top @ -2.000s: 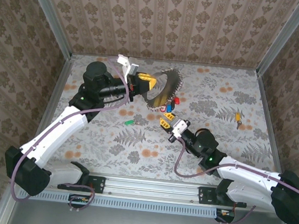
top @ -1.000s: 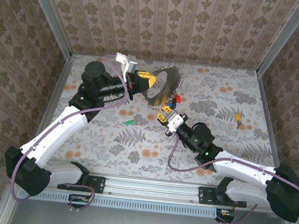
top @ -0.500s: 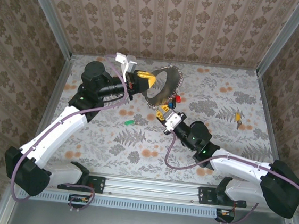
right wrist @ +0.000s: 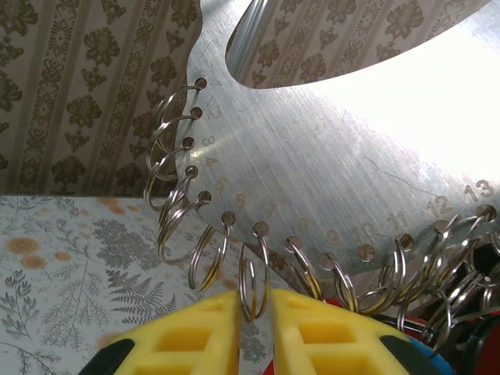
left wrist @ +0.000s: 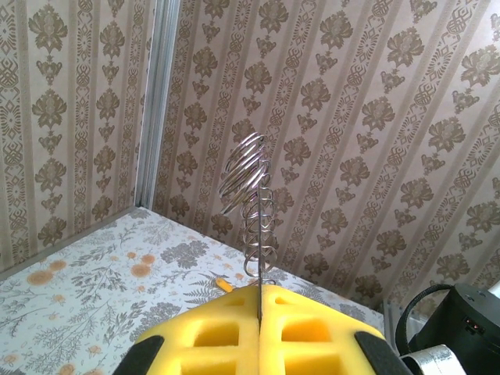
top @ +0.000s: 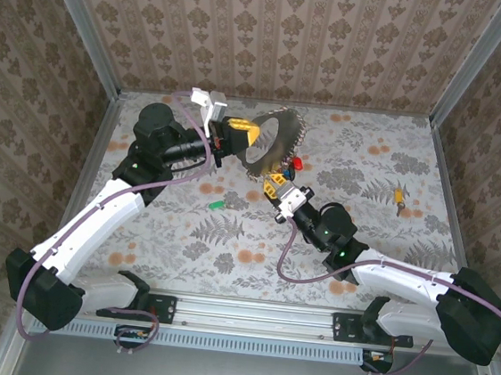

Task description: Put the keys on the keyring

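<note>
Partway through: some keys look threaded already.
A green key (top: 216, 205) lies loose on the counter (top: 182, 243). The left gripper (left wrist: 258, 308) clamps the ring plate (right wrist: 328, 156) edge-on, the right gripper (right wrist: 255, 301) has one keyring (right wrist: 254, 269) between its open pads, and a yellow key (top: 399, 197) lies well apart.

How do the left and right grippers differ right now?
The left gripper is shut on the edge of the metal plate; the right gripper shows a gap between its pads. The left holds the plate itself; the right has one hanging ring in its gap, pinched or not I cannot tell. Both have yellow pads.
</note>
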`<state>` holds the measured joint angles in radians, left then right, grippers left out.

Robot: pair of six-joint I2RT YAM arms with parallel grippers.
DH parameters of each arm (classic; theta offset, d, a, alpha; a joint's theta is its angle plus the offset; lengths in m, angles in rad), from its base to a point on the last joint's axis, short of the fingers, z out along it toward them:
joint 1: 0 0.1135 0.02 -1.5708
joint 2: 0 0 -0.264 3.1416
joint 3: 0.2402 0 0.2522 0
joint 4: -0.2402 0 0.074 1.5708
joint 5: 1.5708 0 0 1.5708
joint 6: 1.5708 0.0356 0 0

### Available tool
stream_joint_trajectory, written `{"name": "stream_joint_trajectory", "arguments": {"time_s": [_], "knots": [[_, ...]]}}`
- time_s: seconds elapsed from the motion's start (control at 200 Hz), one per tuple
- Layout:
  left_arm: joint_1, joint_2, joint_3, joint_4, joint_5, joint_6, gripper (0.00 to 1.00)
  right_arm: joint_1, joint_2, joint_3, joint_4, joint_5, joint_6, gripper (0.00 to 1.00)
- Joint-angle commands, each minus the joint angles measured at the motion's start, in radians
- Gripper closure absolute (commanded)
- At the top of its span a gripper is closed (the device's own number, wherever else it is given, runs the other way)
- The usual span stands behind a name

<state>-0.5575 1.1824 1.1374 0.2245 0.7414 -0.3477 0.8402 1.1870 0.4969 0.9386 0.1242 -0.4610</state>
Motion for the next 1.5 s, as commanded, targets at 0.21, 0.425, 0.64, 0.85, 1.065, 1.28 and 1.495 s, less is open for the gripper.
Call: {"name": "stream_joint_trajectory", "arguments": {"time_s": [0.21, 0.425, 0.64, 0.85, 1.065, 1.28, 1.495], "knots": [[-0.013, -0.032, 0.002, 0.049, -0.01, -0.023, 1.0, -0.006, 0.006, 0.019, 0.042, 0.0, 0.019, 0.85], [-0.015, -0.038, -0.003, 0.045, -0.021, -0.02, 1.0, -0.005, 0.014, 0.025, 0.051, -0.003, 0.019, 0.91], [-0.016, -0.04, -0.004, 0.035, -0.035, -0.014, 1.0, -0.005, 0.013, 0.021, 0.054, -0.003, 0.034, 0.97], [-0.018, -0.052, -0.016, 0.035, -0.087, -0.014, 1.0, -0.007, -0.015, 0.012, 0.025, -0.024, 0.065, 1.0], [-0.018, -0.058, -0.022, 0.039, -0.091, -0.015, 1.0, -0.016, -0.041, 0.016, -0.047, -0.077, 0.097, 0.93], [-0.019, -0.058, -0.016, 0.04, -0.071, -0.013, 1.0, -0.02, -0.049, 0.013, -0.104, -0.125, 0.091, 0.84], [-0.019, -0.063, -0.005, 0.017, -0.053, 0.007, 1.0, -0.023, -0.093, -0.016, -0.118, -0.117, 0.09, 0.81]]}}
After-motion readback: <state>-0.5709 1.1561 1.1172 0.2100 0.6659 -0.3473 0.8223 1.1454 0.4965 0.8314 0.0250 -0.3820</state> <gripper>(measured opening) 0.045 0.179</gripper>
